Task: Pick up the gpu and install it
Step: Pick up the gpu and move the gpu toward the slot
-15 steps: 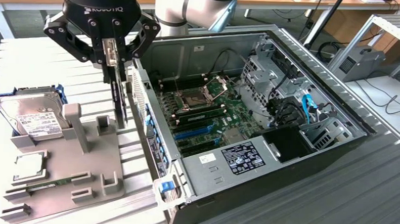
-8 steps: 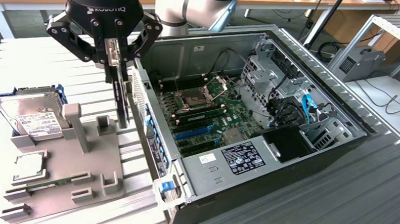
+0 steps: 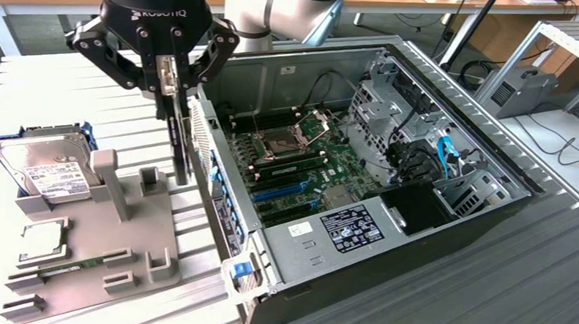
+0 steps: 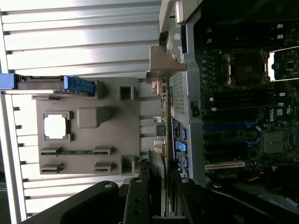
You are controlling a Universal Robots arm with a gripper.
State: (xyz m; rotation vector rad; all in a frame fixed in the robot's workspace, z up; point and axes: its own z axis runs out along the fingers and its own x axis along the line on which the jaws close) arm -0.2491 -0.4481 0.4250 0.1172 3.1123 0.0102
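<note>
The gpu (image 3: 180, 139) hangs edge-on from my gripper (image 3: 172, 91), which is shut on its upper edge. The card is lifted above the grey holder (image 3: 101, 227), just outside the open computer case's near wall (image 3: 207, 151). In the wrist view the gpu (image 4: 161, 126) runs away from the fingers (image 4: 139, 193), with its silver end bracket (image 4: 164, 63) at the far end. It lines up along the case's rear wall (image 4: 180, 93). The motherboard's blue expansion slots (image 3: 279, 192) lie inside the case, to the exterior view's right of the card.
On the grey holder sit a hard drive in a blue carrier (image 3: 43, 164), a square processor chip (image 3: 42, 239) and a narrow memory stick (image 3: 70, 264). Inside the case are the processor socket (image 3: 285, 143), drive cages (image 3: 399, 108) and cables (image 3: 436, 161). The ribbed metal table (image 3: 440, 308) extends around.
</note>
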